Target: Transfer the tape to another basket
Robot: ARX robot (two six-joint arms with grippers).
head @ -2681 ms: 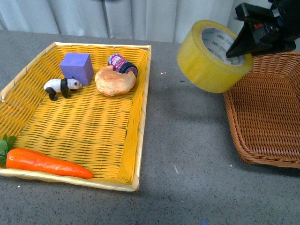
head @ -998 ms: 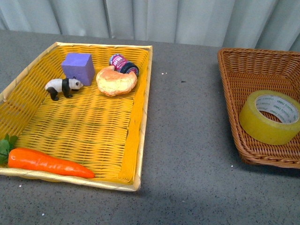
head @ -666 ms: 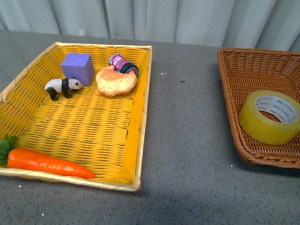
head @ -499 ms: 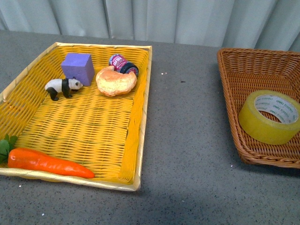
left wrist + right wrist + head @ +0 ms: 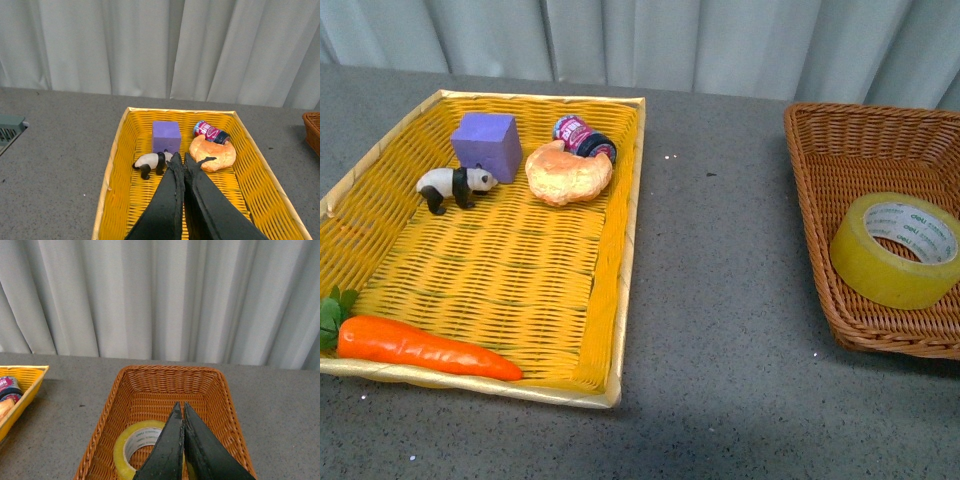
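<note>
The yellowish tape (image 5: 896, 248) lies flat inside the dark brown wicker basket (image 5: 820, 190) at the right of the front view, free of any gripper. In the right wrist view the tape (image 5: 134, 445) rests on the basket (image 5: 170, 385) floor, and my right gripper (image 5: 181, 407) hangs shut and empty above it. My left gripper (image 5: 180, 157) is shut and empty, held above the yellow tray (image 5: 117, 165) near the panda. Neither arm shows in the front view.
The yellow woven tray (image 5: 620, 270) at the left holds a purple cube (image 5: 485, 145), a panda figure (image 5: 453, 186), a croissant (image 5: 567, 173), a small can (image 5: 582, 136) and a carrot (image 5: 425, 349). Grey tabletop (image 5: 720, 300) lies between tray and basket. Curtains stand behind.
Earlier my right gripper held the tape in the air beside the brown basket. Now the tape lies in that basket and the arm has left the front view.
</note>
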